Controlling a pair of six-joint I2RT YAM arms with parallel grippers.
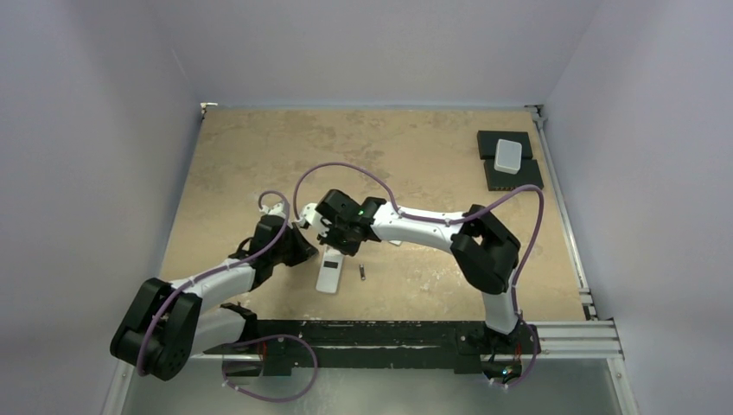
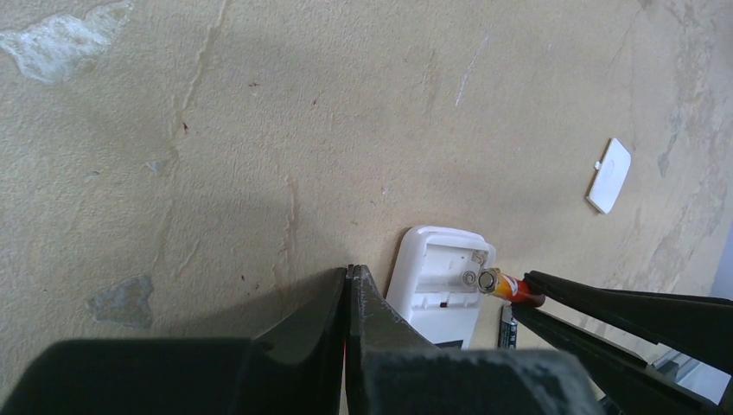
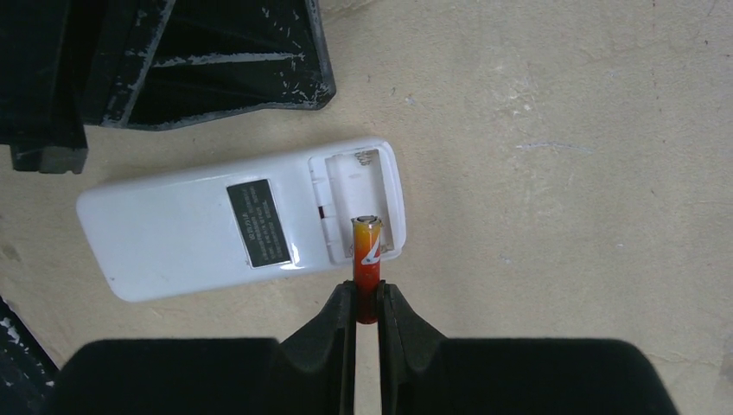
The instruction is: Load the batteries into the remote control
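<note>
The remote control (image 3: 190,233) lies face down on the table, its white back with a dark label up and its battery compartment (image 3: 359,194) uncovered. My right gripper (image 3: 366,298) is shut on one battery (image 3: 366,251), orange-red, whose free end hangs over the compartment's edge. The left wrist view shows that battery (image 2: 506,285) just at the compartment's end with the spring contacts. A second battery (image 1: 362,273) lies on the table right of the remote (image 1: 329,270). My left gripper (image 2: 350,275) is shut on nothing, close to the remote's left side.
A small white battery cover (image 2: 609,175) lies on the table beyond the remote. A plain white box (image 1: 508,156) sits on black pads at the far right corner. A metal rail (image 1: 570,333) runs along the near edge.
</note>
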